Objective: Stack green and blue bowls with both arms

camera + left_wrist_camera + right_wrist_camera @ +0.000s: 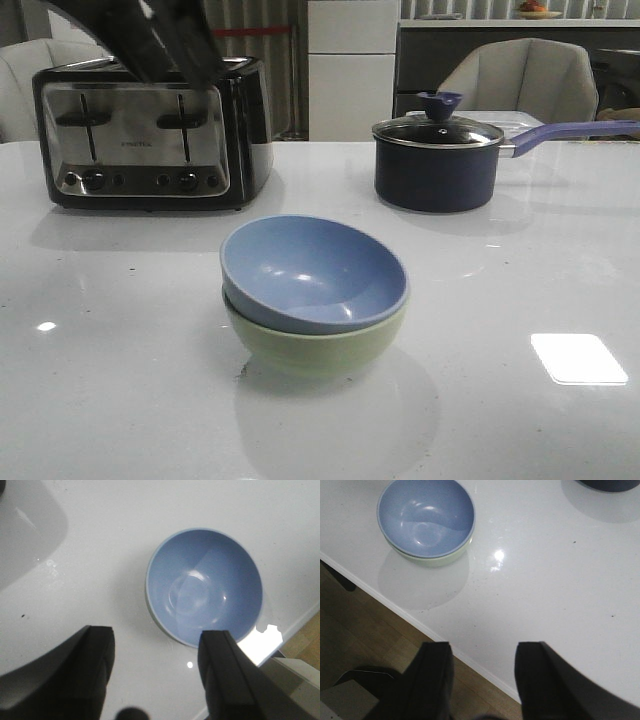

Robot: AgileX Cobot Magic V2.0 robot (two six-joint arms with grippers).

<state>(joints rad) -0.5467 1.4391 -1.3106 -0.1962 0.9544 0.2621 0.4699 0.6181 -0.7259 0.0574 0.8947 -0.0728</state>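
Note:
The blue bowl (312, 272) sits nested inside the green bowl (318, 345) at the middle of the white table, tilted slightly. The stack also shows in the left wrist view, blue bowl (205, 586) with a thin green rim (148, 602), and in the right wrist view, blue bowl (425, 516) over the green bowl (442, 558). My left gripper (156, 652) is open and empty, raised above the table beside the stack; its arm shows at the top left of the front view (175, 40). My right gripper (482, 660) is open and empty over the table's front edge.
A black and chrome toaster (150, 135) stands at the back left. A dark navy saucepan (437, 160) with a glass lid and long handle stands at the back right. The table's front edge (445, 642) borders a wooden floor.

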